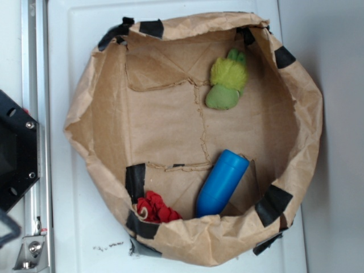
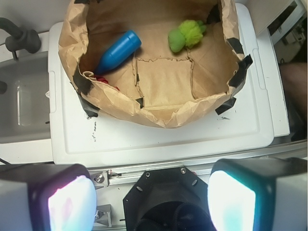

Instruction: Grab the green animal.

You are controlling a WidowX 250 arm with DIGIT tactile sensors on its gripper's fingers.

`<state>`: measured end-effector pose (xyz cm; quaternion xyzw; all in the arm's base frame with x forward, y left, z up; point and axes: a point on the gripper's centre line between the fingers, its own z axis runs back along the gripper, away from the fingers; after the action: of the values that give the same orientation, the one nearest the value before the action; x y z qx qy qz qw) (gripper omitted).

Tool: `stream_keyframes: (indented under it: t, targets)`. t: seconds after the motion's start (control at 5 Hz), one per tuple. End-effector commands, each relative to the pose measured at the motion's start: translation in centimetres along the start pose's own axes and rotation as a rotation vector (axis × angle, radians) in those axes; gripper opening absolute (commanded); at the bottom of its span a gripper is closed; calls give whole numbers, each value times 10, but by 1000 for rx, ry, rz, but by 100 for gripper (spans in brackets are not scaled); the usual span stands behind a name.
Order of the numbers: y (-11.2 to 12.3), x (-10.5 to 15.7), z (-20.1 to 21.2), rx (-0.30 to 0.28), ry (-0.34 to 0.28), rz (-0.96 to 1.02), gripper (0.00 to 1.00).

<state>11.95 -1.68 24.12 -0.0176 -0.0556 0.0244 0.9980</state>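
Only the wrist view shows the hand [image 2: 151, 202], pads apart, far from the green animal [image 2: 185, 35].

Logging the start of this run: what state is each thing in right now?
green animal: lying loose in the bin, ungrasped.
blue cylinder: on its side, leaning against the bin wall.
red fabric lump: bunched against the wall.
paper bin: open-topped, crumpled.
gripper: open, outside the bin.

Bag [image 1: 102, 122]: crinkled matt brown paper, black tape patches | animal [image 1: 226, 81]: fuzzy green plush | cylinder [image 1: 222, 183]: smooth blue plastic | lump [image 1: 154, 209]: red cloth | tray [image 2: 159, 137]: smooth white plastic
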Motion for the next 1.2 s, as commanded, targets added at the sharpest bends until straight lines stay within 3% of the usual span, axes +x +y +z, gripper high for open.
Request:
stream_keyframes:
  t: [0.0,0.2,0.4,0.6,0.8,1.0]
  targets:
    - [5,93,-24,47,-34,215,100]
    - [15,114,-34,13,-83,468,100]
    - [48,129,-71,27,-76,525,100]
    - [59,138,-98,33,-99,514,100]
    - [58,143,-131,82,-107,490,100]
    - [43,144,-144,139,-99,470,100]
